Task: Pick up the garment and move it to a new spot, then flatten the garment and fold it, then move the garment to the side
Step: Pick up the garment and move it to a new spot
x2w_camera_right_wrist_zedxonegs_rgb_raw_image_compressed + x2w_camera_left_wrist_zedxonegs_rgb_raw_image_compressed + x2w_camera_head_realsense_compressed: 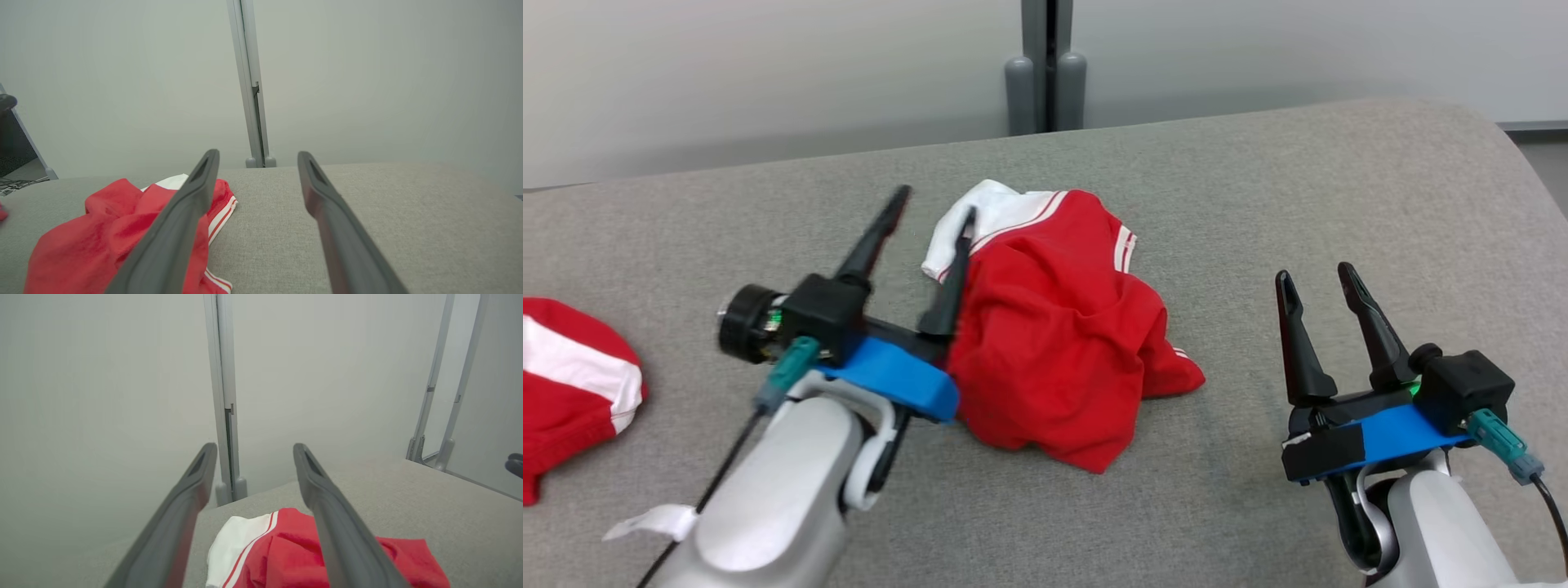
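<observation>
Rightward, open grey surface [1339, 204] beyond garment [1054, 327].

A pale grey, evenly lit wall [727, 73] runs behind the grey fabric-covered bench [1339, 212]. At twelve o'clock a grey metal post [1045, 49] with two rounded feet stands against the wall, just beyond the bench's far edge.

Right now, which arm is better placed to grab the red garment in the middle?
Probably left: the left gripper is open beside the red garment, while the right gripper, also open, stands apart.
</observation>
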